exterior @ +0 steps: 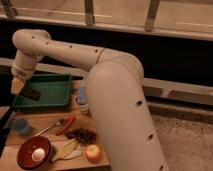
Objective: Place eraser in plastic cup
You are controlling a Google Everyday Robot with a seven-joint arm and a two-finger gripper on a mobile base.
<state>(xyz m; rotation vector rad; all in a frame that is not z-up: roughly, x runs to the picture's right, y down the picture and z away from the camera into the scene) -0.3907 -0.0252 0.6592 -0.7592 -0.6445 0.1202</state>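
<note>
My gripper (20, 89) hangs at the left, over the left end of the green tray (52, 86). It is shut on the eraser (32, 94), a flat dark block that sticks out to the right below the fingers. The plastic cup (21, 126), short, round and light blue, stands on the wooden table below and slightly in front of the gripper, apart from it. The big white arm sweeps from the right across the middle of the view.
A white cup with a blue thing in it (81, 98) stands right of the tray. A red stick-like item (65, 125), a spoon (49, 129), a dark pile (82, 134), an apple (93, 152) and a red bowl (25, 156) holding a white egg lie on the table (12, 162).
</note>
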